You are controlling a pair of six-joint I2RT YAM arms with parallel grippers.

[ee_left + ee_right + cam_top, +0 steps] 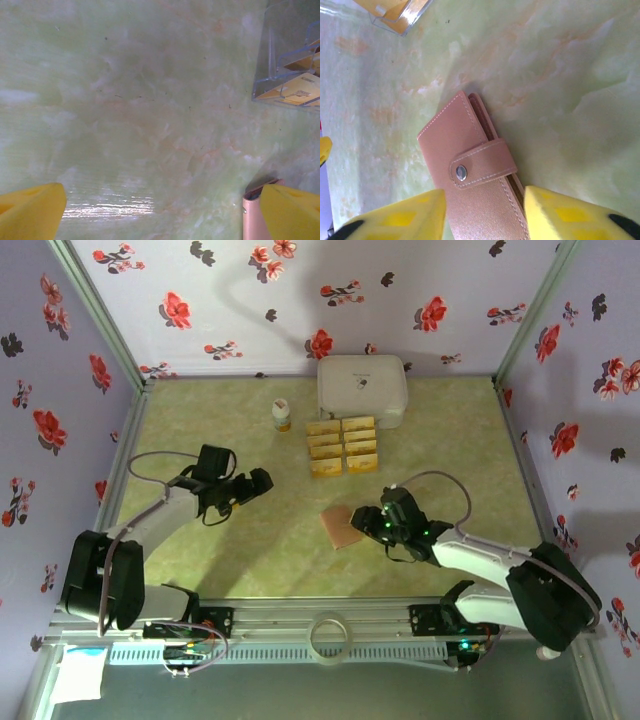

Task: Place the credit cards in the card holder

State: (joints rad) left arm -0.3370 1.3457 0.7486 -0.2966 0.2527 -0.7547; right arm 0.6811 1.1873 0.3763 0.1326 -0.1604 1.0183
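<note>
The card holder (340,527) is a pinkish-tan wallet lying flat and snapped shut on the green table, near its middle. In the right wrist view the card holder (470,165) shows its strap and metal snap. My right gripper (362,517) (485,215) is open, and its yellow fingers (405,220) stand on either side of the wallet's near end, close to its edges. The gold credit cards (343,445) lie in two columns in a clear tray behind it. My left gripper (262,480) (162,215) is open over bare table, with the wallet's edge (252,220) by its right finger.
A large white rounded box (362,388) stands at the back, just behind the cards. A small bottle (282,415) stands to its left. A tape roll (328,633) lies on the rail between the arm bases. The clear tray's corner (295,75) (395,12) shows in both wrist views.
</note>
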